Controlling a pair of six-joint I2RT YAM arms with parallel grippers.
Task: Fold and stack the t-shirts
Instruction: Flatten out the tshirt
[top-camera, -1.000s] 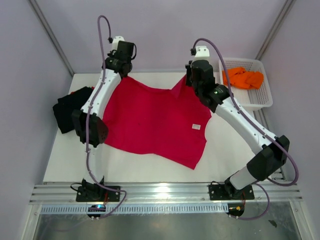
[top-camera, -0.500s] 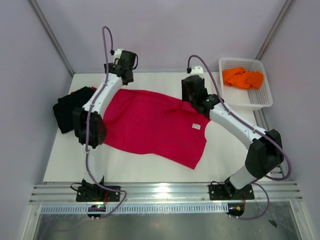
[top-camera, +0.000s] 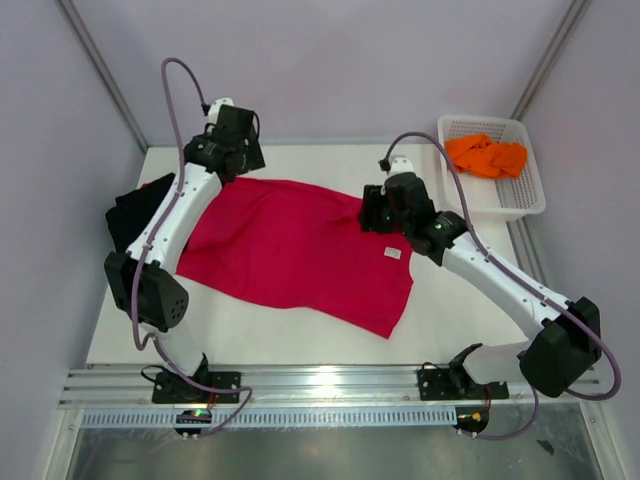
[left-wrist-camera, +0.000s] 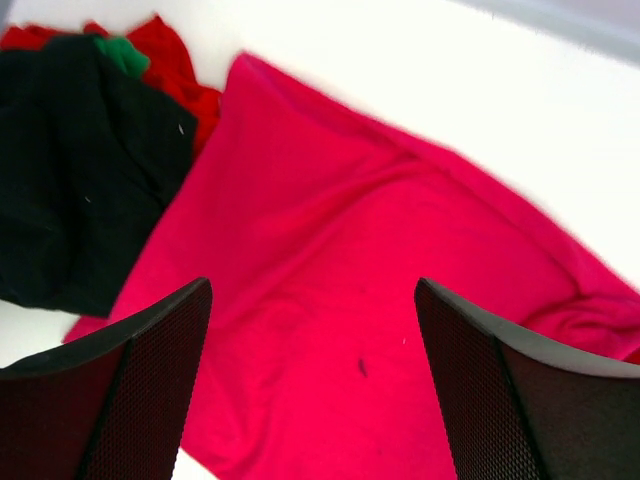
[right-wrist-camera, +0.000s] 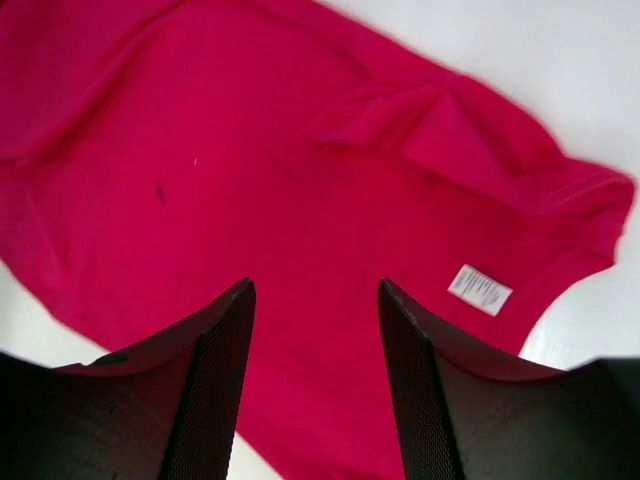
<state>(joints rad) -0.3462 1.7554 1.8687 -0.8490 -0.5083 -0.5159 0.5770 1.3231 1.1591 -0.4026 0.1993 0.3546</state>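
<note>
While crimson t-shirt (top-camera: 290, 250) lies spread out, left tool (left-wrist-camera: 312, 292) and right tool (right-wrist-camera: 315, 290) hover above, jaws apart, empty.

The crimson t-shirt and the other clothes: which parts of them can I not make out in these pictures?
- Black t-shirt, top view: the left arm covers its right side; left wrist view: the left edge cuts it off.
- Crimson t-shirt, top view: its far right corner lies under the right arm.
- White label: print too small to read in any view.
- Orange t-shirt in the basket: crumpled; number of pieces unclear.
</note>
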